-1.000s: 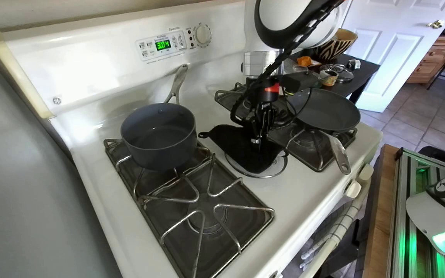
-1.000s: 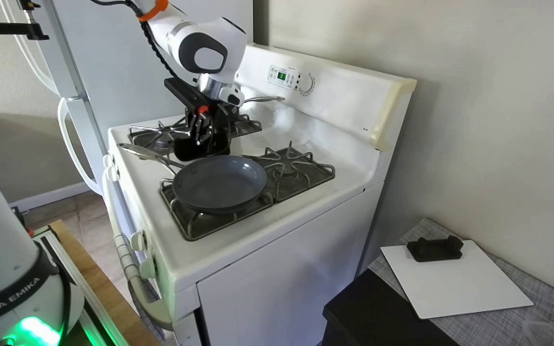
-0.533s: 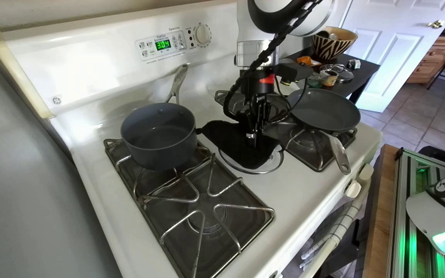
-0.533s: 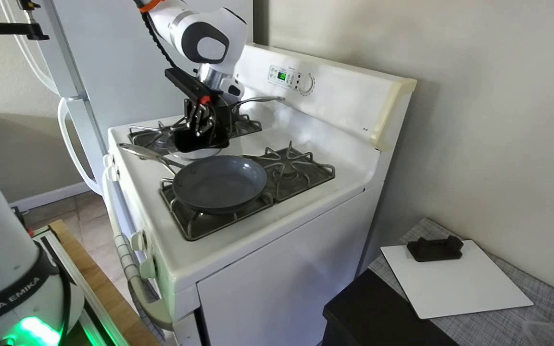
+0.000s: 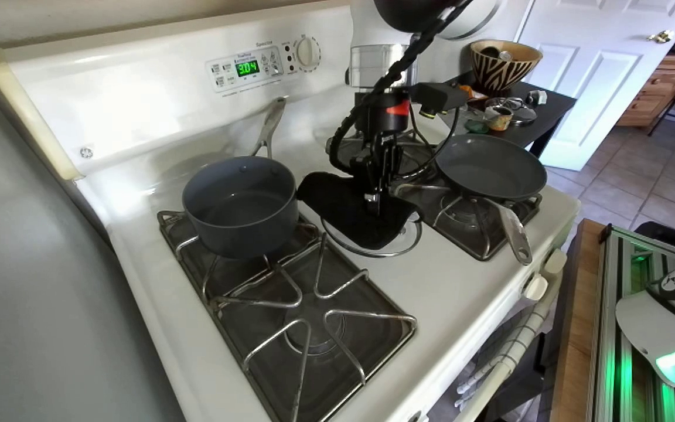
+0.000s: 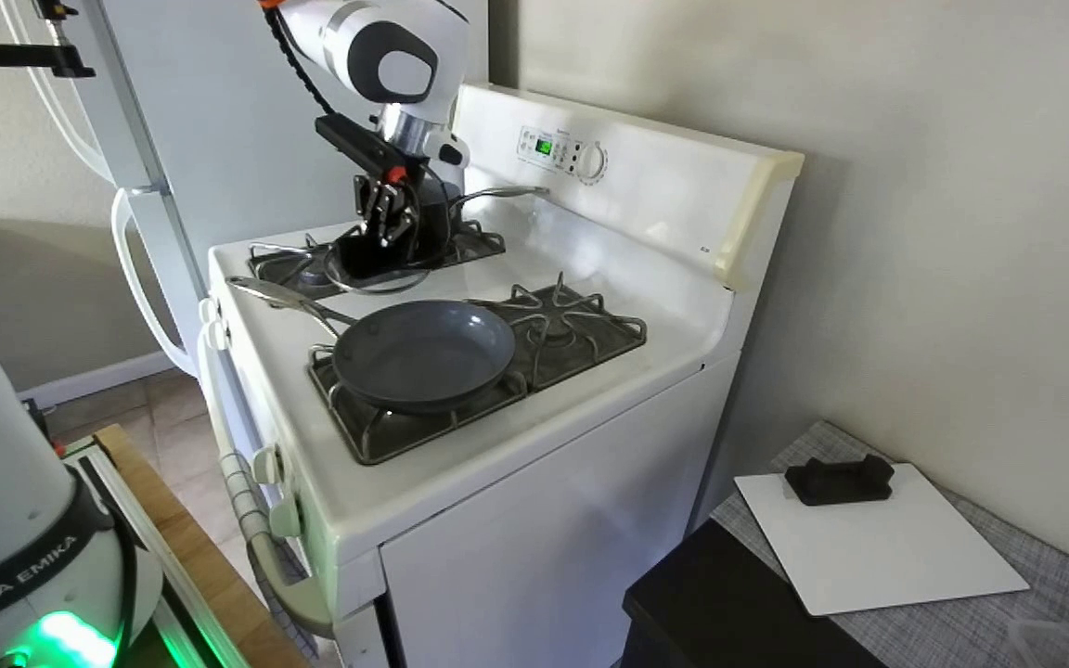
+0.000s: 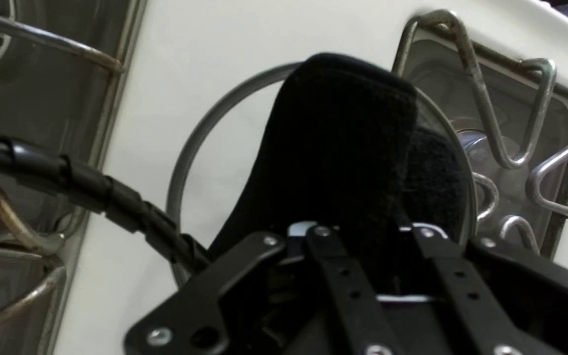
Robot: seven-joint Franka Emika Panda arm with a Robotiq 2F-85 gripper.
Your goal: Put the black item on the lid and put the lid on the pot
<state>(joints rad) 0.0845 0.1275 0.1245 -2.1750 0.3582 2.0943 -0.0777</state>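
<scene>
Gripper (image 7: 369, 235) is pinching the black pad (image 7: 338, 133), which is draping over the glass lid (image 7: 225, 148): the first step is apparently standing complete. The lid, seemingly hanging clear of the stovetop (image 5: 431, 287), is awaiting placement on the pot (image 5: 241, 214) beside it.

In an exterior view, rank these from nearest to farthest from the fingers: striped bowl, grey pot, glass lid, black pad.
1. Black pad: pinched between the fingers.
2. Glass lid: directly under the pad.
3. Grey pot: picture left.
4. Striped bowl: background, picture right.
</scene>
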